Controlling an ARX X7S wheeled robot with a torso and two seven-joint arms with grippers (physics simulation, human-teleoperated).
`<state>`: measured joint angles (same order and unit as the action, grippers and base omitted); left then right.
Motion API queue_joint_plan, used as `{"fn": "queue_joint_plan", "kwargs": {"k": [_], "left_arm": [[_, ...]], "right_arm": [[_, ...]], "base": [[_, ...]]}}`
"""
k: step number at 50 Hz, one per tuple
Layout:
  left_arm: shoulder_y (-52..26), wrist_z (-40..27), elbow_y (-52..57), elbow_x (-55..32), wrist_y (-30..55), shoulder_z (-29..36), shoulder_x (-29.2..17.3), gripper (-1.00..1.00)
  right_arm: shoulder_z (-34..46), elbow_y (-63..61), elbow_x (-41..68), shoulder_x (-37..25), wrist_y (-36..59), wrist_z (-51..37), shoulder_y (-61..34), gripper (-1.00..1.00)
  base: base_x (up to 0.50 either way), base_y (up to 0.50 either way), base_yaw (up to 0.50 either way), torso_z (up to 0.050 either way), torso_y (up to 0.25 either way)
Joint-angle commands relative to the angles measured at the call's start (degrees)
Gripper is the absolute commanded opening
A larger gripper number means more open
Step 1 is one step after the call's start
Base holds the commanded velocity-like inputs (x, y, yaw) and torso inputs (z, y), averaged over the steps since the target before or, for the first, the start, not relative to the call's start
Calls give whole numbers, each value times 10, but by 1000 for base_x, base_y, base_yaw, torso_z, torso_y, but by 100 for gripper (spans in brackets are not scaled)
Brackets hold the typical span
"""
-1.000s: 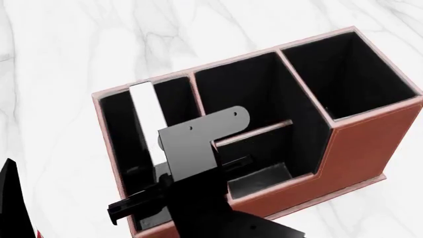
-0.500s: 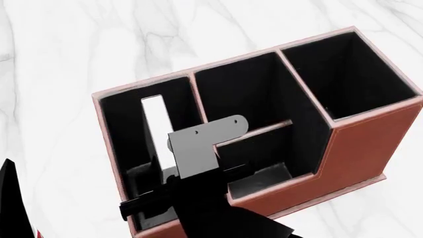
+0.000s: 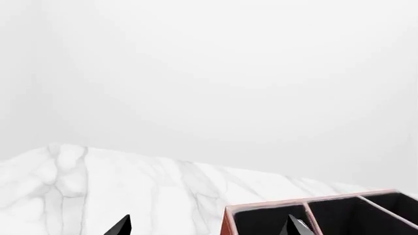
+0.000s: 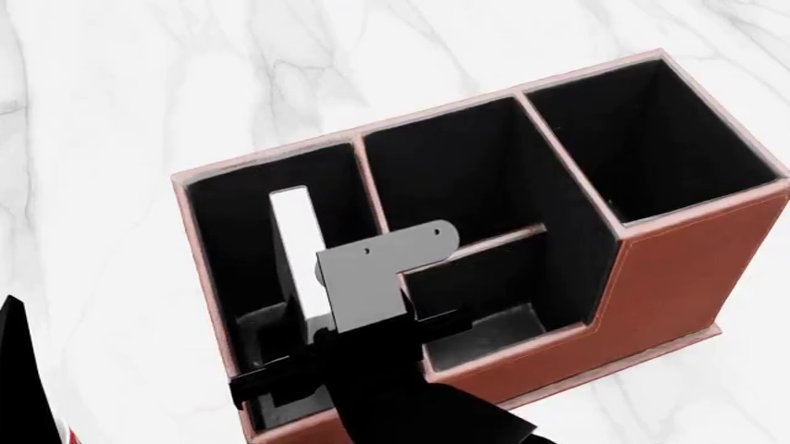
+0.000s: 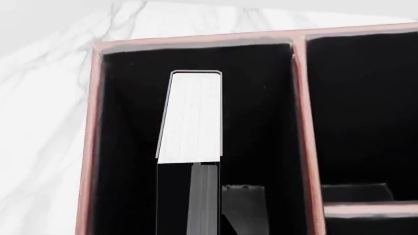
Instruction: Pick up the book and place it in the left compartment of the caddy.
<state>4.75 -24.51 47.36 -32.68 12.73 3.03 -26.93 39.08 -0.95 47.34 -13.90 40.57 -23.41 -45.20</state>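
Note:
The caddy is a reddish-brown organiser with black lining on the white marble table. The book stands on edge inside the left compartment, its white page edges facing up. My right gripper reaches down into that bay from the near side and is shut on the book's near end. In the right wrist view the book rises between the black walls of the left compartment, clear of both. My left gripper is open and empty, its fingertips well away to the left of the caddy.
The middle bay with a low crossbar and the taller square bay lie right of the book. My left arm shows at the head view's bottom left, with a small red patch beside it.
My right gripper and the book have sunk lower into the left compartment; less of the white page edge shows above the wrist. The caddy has not moved.

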Motion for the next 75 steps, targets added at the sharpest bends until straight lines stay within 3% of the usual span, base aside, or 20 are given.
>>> {"fn": "queue_joint_plan", "kwargs": {"k": [1, 75], "left_arm": [[0, 1, -5, 2, -5, 1, 0, 100], [2, -9, -6, -5, -14, 3, -12, 100]], "right_arm": [[-1, 10, -26, 5, -14, 15, -6, -100], [32, 134, -68, 28, -98, 67, 0, -100]], "base": [[0, 0, 0, 0, 11], [0, 0, 0, 0, 1]]}}
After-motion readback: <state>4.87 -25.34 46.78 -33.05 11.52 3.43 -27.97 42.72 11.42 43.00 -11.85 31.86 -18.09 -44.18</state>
